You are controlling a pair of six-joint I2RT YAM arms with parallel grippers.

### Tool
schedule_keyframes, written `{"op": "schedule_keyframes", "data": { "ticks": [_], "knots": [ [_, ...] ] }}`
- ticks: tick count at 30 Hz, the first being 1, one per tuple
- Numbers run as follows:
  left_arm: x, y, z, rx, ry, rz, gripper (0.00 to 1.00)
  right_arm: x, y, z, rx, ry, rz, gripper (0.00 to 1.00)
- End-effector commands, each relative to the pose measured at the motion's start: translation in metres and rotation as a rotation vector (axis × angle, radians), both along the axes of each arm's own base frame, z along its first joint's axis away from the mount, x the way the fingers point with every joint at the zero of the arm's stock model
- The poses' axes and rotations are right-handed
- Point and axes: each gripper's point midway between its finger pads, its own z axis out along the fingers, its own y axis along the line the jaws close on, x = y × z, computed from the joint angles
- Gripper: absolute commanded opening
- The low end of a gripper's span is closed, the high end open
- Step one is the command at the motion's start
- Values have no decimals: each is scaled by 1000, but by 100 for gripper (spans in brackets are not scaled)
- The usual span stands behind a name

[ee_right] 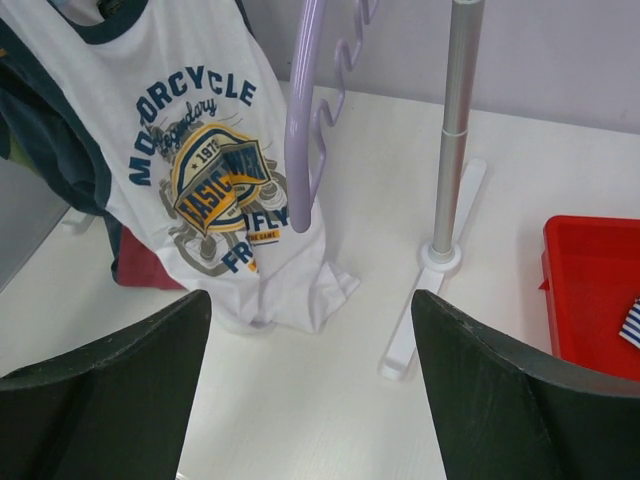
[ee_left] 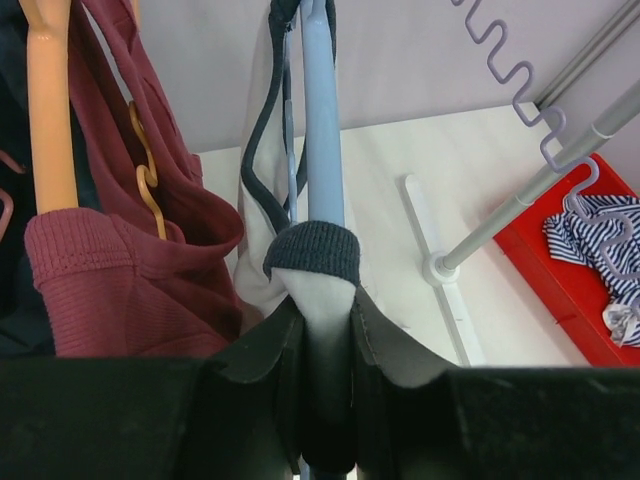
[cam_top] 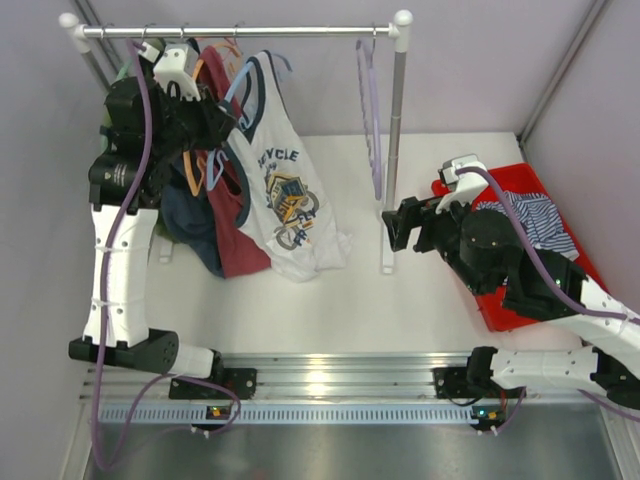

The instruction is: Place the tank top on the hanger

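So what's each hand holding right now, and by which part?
The left hand pinches the tank top at a navy-trimmed edge, over the hanger arm. The right hand is open, holding nothing.

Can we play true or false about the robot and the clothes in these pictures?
1. The left hand is pinching the tank top. True.
2. The right hand is holding the lilac hanger. False: that hand is open and empty, and the lilac hanger hangs from the rail.
3. The striped garment lies in the red tray. True.
4. The tank top lies flat on the table. False: it hangs below the rail, with the light-blue hanger in it.
5. A maroon top hangs beside the tank top. True.
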Motion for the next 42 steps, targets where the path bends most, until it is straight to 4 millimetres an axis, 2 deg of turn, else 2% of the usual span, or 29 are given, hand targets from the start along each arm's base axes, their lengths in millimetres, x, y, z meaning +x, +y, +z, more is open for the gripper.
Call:
{"op": "schedule_keyframes", "data": {
  "ticks": [1,3,8,15,20,23,26,27,28,29,30,31,32,33,34,35,36,37,38,39,40,41,42],
  "knots": [
    [-14,1,32,-17,-117,-17,27,-3,2,6,22,-7,8,81],
    [-15,2,33,-11,-123,-15,36,-3,3,4,18,-5,11,81],
    [-27,5,42,5,-153,-12,48,-2,5,2,14,-2,13,82],
    [-48,10,59,32,-203,-12,54,-3,4,0,19,0,14,83],
    [-69,13,82,27,-268,-12,56,-4,5,-5,13,8,19,84],
    [-82,0,93,-14,-288,-89,56,-5,1,-6,29,7,16,86],
    [-90,-26,90,-79,-245,-235,55,-6,-2,-12,32,9,13,87],
    [-92,-34,86,-101,-221,-265,54,-6,-2,-13,33,12,10,88],
    [-87,-36,73,-100,-195,-258,54,-6,-3,-14,34,14,10,88],
    [-90,-49,67,-100,-191,-288,54,-6,-4,-18,29,20,7,89],
    [-98,-52,66,-101,-201,-292,54,-7,-3,-20,26,25,8,89],
    [-87,-55,47,-88,-162,-258,54,-7,-3,-24,21,32,7,89],
    [-98,-76,39,-85,-144,-313,54,-7,-4,-26,22,38,5,90],
    [-102,-82,33,-70,-142,-309,54,-8,-4,-29,21,43,4,90],
    [-100,-92,8,-48,-95,-311,54,-8,-5,-32,17,47,5,91],
    [-105,-103,4,-54,-103,-312,54,-9,-6,-35,17,57,1,92],
    [-115,-102,5,-76,-123,-317,54,-10,-9,-37,20,60,-3,93],
    [-113,-108,-28,-65,-64,-324,54,-10,-10,-44,11,69,-9,94],
    [-116,-114,-29,-111,-81,-331,54,-12,-14,-45,29,75,-13,95],
    [-126,-111,-32,-136,-90,-335,54,-13,-16,-49,30,81,-13,96],
    [-125,-118,-72,-125,-14,-343,54,-14,-17,-62,14,95,-16,97],
    [-134,-128,-84,-151,18,-374,52,-16,-21,-64,43,101,-21,100],
    [-137,-133,-115,-144,58,-375,52,-16,-22,-80,23,114,-26,100]
  ]
}}
